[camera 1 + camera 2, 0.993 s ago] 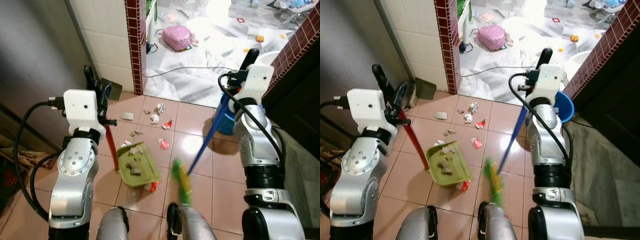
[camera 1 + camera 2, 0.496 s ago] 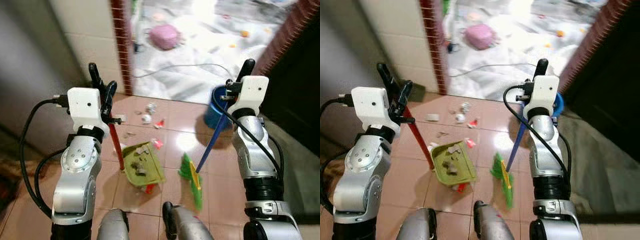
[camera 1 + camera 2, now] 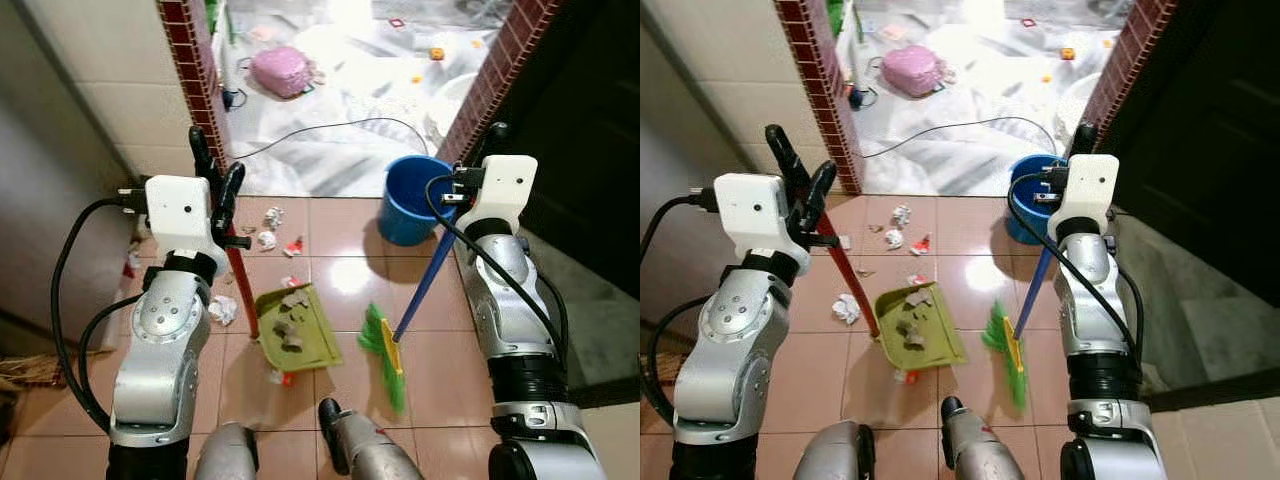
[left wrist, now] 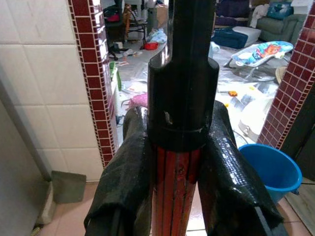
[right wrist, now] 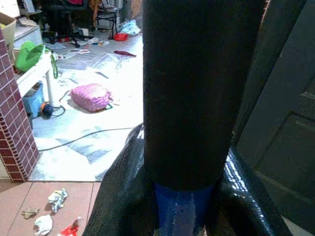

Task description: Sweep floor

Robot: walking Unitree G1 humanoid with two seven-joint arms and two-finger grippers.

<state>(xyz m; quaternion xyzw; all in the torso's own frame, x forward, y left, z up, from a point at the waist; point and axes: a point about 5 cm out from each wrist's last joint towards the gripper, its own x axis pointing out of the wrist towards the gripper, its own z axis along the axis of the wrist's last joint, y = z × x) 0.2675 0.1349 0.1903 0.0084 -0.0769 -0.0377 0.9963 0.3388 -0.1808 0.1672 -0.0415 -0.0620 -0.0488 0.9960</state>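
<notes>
Your left pincer is clamped on the red handle of the green dustpan, which sits on the tiled floor holding scraps. Your right pincer is closed around the blue broom handle; its green bristles rest on the floor just beside the dustpan. Crumpled litter lies beyond the dustpan, near the blue bucket.
</notes>
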